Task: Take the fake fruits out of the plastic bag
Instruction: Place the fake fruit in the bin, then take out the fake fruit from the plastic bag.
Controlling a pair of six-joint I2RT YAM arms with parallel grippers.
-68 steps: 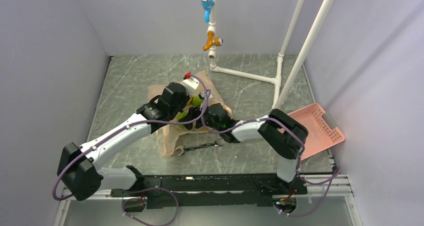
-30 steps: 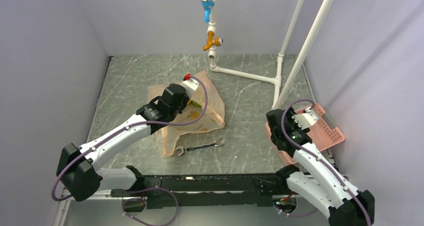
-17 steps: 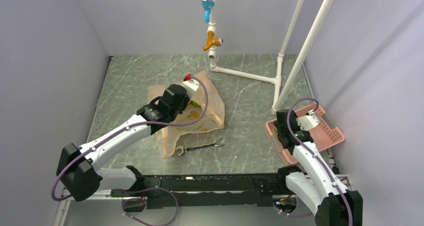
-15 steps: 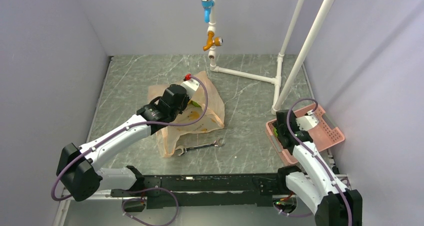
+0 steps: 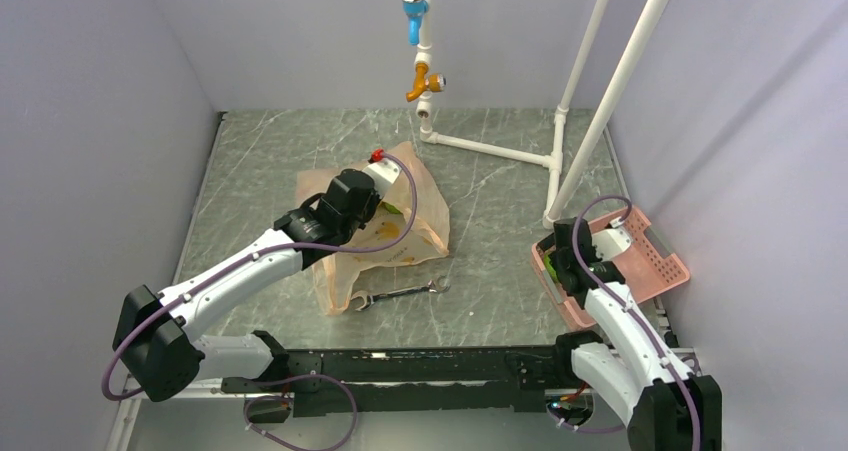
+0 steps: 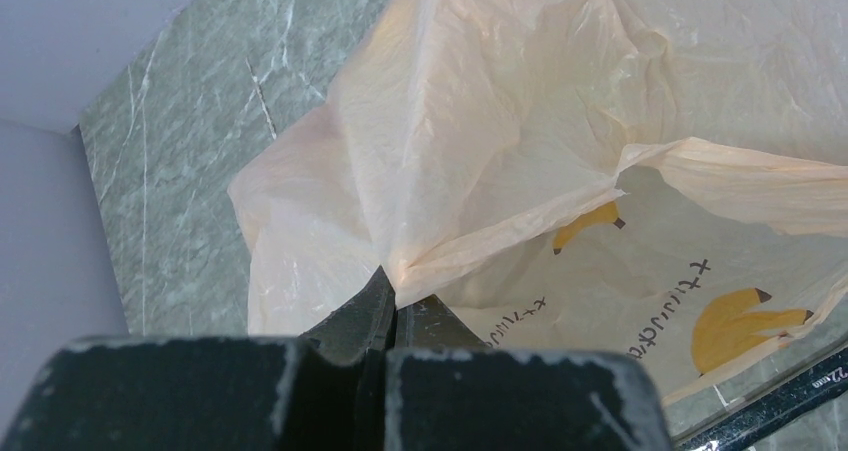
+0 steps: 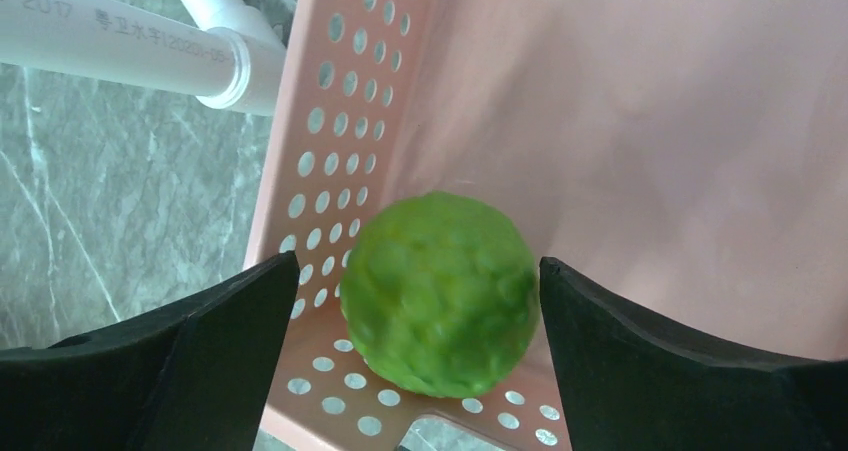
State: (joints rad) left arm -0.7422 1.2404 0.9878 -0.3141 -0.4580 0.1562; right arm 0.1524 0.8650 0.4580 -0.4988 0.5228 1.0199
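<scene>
Over at the pink basket, right gripper gapes wide around a likely light, slick green fruit lying loose inside; left gripper pinches the flimsy plastic bag by its rim, the sensible hold.

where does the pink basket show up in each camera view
Top external: the pink basket sits at the far right, beside the foot of the white pipe.
Left wrist: not in it; the plastic bag, part of the wrench and the table top show.
Right wrist: it fills most of the frame, with a green fruit inside, between the open right gripper.
Shared landmark: the white pipe, upper left in the right wrist view.
</scene>
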